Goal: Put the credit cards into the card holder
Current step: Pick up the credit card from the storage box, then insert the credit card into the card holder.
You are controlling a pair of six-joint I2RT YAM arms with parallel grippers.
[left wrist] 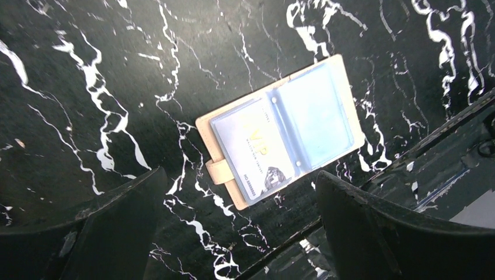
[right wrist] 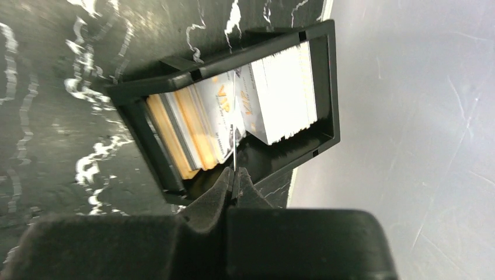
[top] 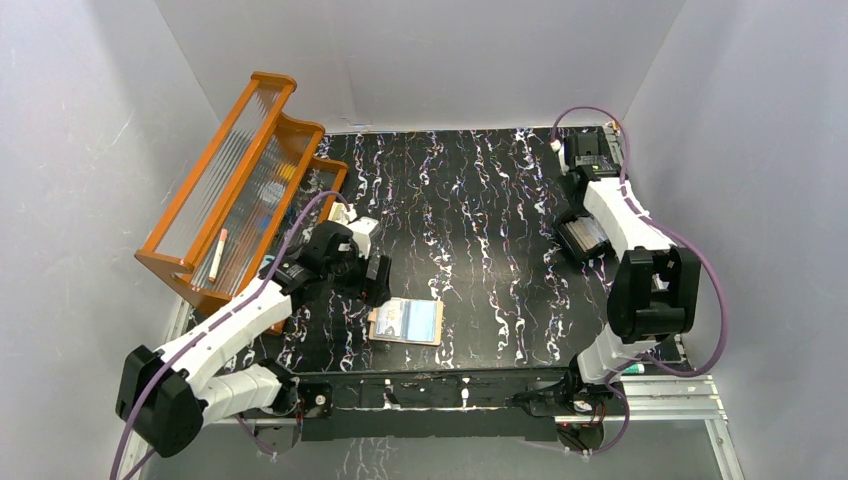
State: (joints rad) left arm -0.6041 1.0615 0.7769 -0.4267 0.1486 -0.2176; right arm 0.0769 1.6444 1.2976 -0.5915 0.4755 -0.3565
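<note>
The right gripper (right wrist: 233, 178) was pinched shut on one thin credit card (right wrist: 233, 143), seen edge-on above the black tray (right wrist: 327, 81) of credit cards (right wrist: 219, 114), the arm stretched forward. The left gripper (left wrist: 239, 181) was held wide open over the card holder (left wrist: 280, 131), laid open on the table (left wrist: 87, 70), the arm folded at the elbow.

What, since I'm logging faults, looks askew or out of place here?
Nothing spilled or damaged. The card holder lies open and flat. In the black tray, the credit cards lean in uneven bunches; the right gripper pinches one.
</note>
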